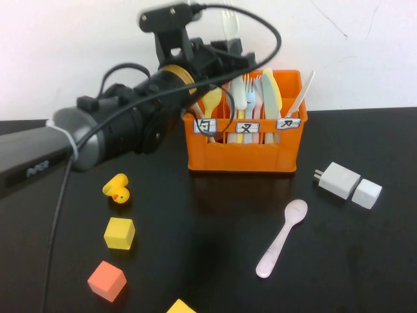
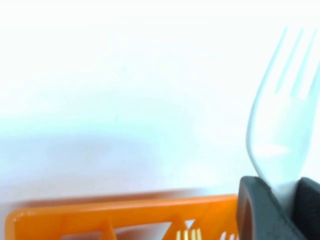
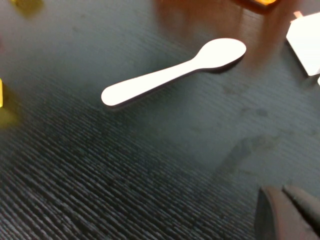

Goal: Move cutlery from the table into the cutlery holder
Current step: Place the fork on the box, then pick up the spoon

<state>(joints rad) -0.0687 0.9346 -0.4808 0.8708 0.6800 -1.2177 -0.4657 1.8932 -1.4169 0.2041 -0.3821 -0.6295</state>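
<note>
The white fork (image 2: pixel 280 100) stands tines-up, pinched at its handle by the left gripper (image 2: pixel 280 210), whose dark pads press against it from both sides. In the high view this gripper (image 1: pixel 225 52) sits in the upper middle of the frame, above the back edge of the orange cutlery holder (image 1: pixel 241 153), with the fork's (image 1: pixel 230 23) tines rising against the white wall (image 1: pixel 365 52) behind. The holder's three labelled compartments already carry a yellow spoon (image 1: pixel 212 104), a pale blue fork (image 1: pixel 251 98) and other pieces. Lower and to the right of the holder, the pale pink spoon (image 1: pixel 281 238) lies flat on the matte black table (image 1: pixel 215 261), bowl toward the holder. The right gripper (image 3: pixel 287 215) shows only in its own wrist view, its fingers pressed together and holding nothing, hovering over the table near the spoon (image 3: pixel 175 72). At the frame's left lie a yellow duck (image 1: pixel 117 189), a yellow block (image 1: pixel 120 233) and an orange block (image 1: pixel 107 281); at right, a white charger (image 1: pixel 339 179).
</note>
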